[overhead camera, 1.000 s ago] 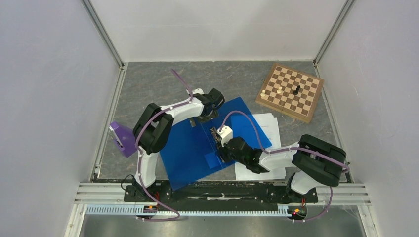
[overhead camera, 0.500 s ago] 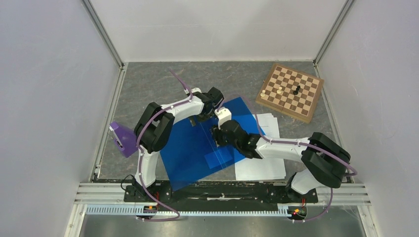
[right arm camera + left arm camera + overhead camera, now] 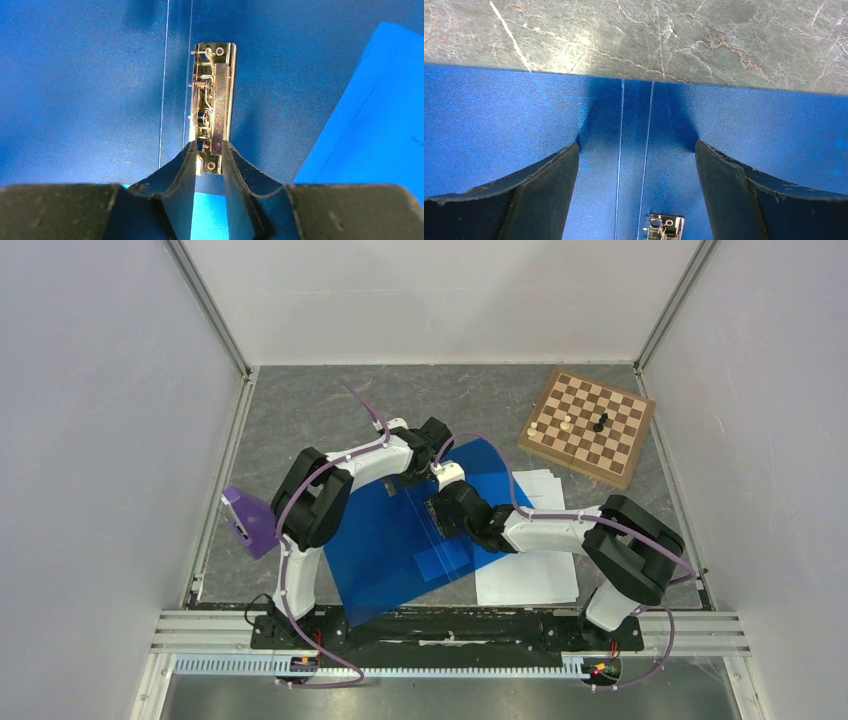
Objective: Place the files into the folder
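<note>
The blue folder [image 3: 385,540] lies open on the table, its spine creases running down the middle. A metal clip [image 3: 212,100] sits on the inside next to the spine. My right gripper [image 3: 437,512] is over the folder's middle. In the right wrist view the gripper [image 3: 210,150] has its jaws narrowed onto the near end of the clip. My left gripper [image 3: 420,476] is open at the folder's far edge, fingers [image 3: 549,190] astride the spine, with the clip [image 3: 665,227] just below. The files [image 3: 535,575], white sheets, lie at the right, partly under the folder's right leaf.
A brown chessboard [image 3: 588,426] with a few pieces stands at the back right. A purple object [image 3: 247,521] sits at the table's left edge. White walls enclose the table on three sides. The rail with the arm bases runs along the near edge.
My right gripper has moved from the folder's near part up toward the far side and onto the metal clip. The left gripper and the folder have stayed in place.
</note>
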`<act>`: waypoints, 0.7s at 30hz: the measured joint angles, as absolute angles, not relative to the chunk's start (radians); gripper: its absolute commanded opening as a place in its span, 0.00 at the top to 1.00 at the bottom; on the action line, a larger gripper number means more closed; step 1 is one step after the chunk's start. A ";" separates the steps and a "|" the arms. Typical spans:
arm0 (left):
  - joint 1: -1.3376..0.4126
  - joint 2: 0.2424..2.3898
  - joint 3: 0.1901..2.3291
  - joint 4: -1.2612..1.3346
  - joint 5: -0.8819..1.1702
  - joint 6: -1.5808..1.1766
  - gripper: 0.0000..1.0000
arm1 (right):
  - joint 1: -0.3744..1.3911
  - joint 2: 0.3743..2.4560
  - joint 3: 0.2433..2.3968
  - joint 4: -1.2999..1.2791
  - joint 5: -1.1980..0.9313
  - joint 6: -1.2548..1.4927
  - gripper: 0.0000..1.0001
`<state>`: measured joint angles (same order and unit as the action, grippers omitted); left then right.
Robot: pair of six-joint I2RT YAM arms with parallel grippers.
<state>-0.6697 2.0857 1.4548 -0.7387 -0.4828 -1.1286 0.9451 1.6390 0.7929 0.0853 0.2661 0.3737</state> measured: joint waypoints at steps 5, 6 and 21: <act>-0.670 2.087 1.455 -0.739 -0.483 -1.129 0.09 | 0.949 1.639 0.793 0.080 0.262 0.387 0.75; -0.670 2.087 1.455 -0.739 -0.483 -1.128 0.09 | 0.952 1.639 0.793 0.079 0.262 0.391 0.76; -0.670 2.093 1.465 -0.747 -0.479 -1.129 0.10 | 0.980 1.639 0.775 0.075 0.271 0.434 0.88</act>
<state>-0.6697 2.0933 1.4654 -0.7471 -0.4786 -1.1290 0.9802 1.6390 0.7746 0.0753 0.2710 0.4339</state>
